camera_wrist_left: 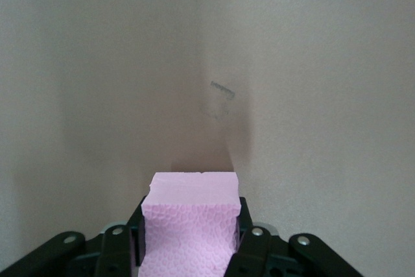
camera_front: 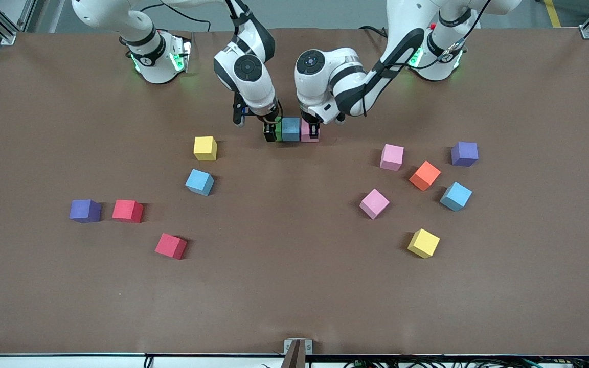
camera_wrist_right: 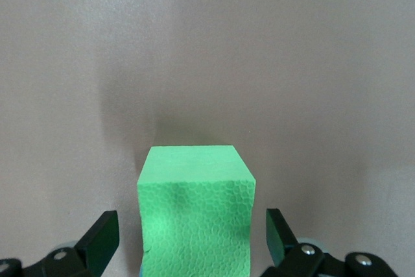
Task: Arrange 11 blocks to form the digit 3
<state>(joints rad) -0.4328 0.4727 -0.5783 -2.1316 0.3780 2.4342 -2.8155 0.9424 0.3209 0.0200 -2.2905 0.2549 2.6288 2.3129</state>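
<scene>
Three blocks stand in a row on the table near the robots' bases: a green block (camera_front: pixel 277 123), a light blue block (camera_front: pixel 290 129) and a pink block (camera_front: pixel 308 134). My right gripper (camera_front: pixel 272 133) straddles the green block (camera_wrist_right: pixel 194 215), fingers open with gaps on both sides (camera_wrist_right: pixel 191 228). My left gripper (camera_front: pixel 314 131) is shut on the pink block (camera_wrist_left: pixel 189 215), which rests on the table. Loose blocks: yellow (camera_front: pixel 205 148), light blue (camera_front: pixel 200 182), two red (camera_front: pixel 127 210) (camera_front: pixel 171 246), two pink (camera_front: pixel 391 156) (camera_front: pixel 374 203), orange (camera_front: pixel 424 175), light blue (camera_front: pixel 455 196), yellow (camera_front: pixel 423 243).
Two purple cubes lie among the loose blocks, one (camera_front: pixel 85 210) beside the red block toward the right arm's end, one (camera_front: pixel 464 154) toward the left arm's end. The brown table (camera_front: pixel 294 286) is bare between the two groups of blocks.
</scene>
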